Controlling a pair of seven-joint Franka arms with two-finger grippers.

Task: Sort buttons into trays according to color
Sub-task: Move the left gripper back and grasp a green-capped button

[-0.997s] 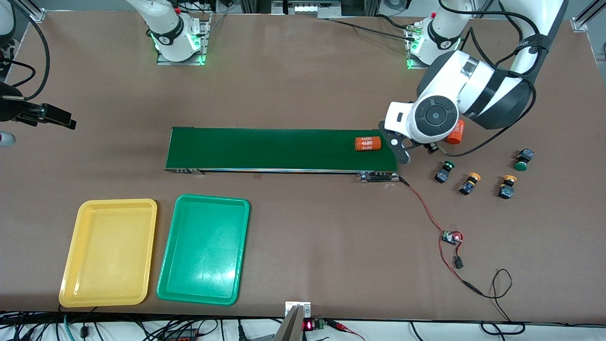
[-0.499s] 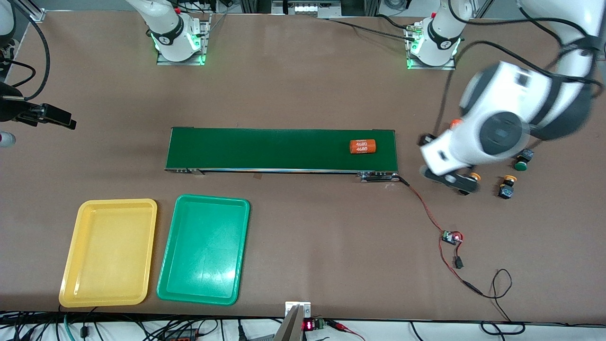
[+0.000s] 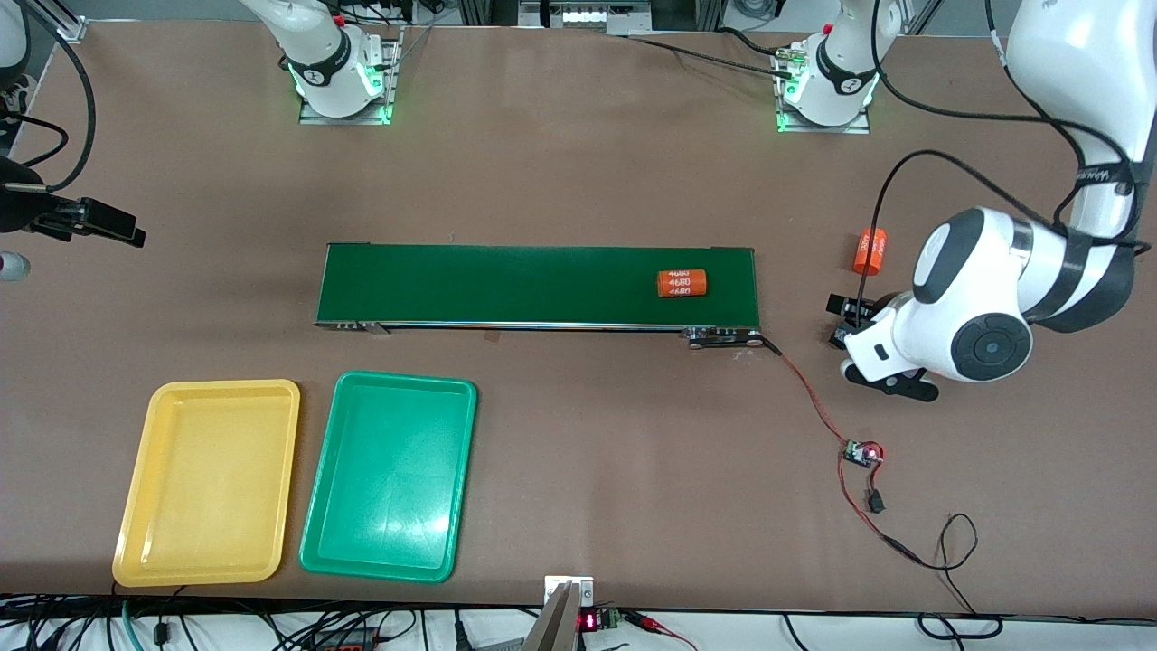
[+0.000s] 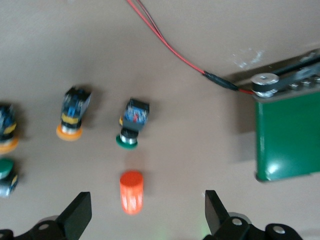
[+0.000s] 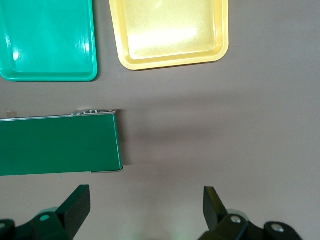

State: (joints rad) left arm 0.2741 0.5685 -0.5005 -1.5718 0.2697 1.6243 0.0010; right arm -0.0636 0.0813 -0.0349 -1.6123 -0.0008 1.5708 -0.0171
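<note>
**Left arm's bulk hides most of the buttons from the front**

The left gripper [image 4: 145, 212] hangs with fingers spread wide and empty over the buttons near the left arm's end of the table. From the front camera the arm covers them; the wrist view shows a green button [image 4: 132, 124] and a yellow-orange button [image 4: 73, 116] whole, with two more cut off at the frame edge. An orange cylinder [image 4: 131, 192] lies beside them, another [image 3: 681, 283] on the dark green belt [image 3: 506, 285]. The right gripper [image 5: 145, 210], also spread and empty, waits high over bare table. The yellow tray [image 3: 212, 479] and green tray [image 3: 390, 475] lie side by side toward the right arm's end, nearer the front camera than the belt. A red wire [image 3: 813, 398] trails from the belt.
</note>
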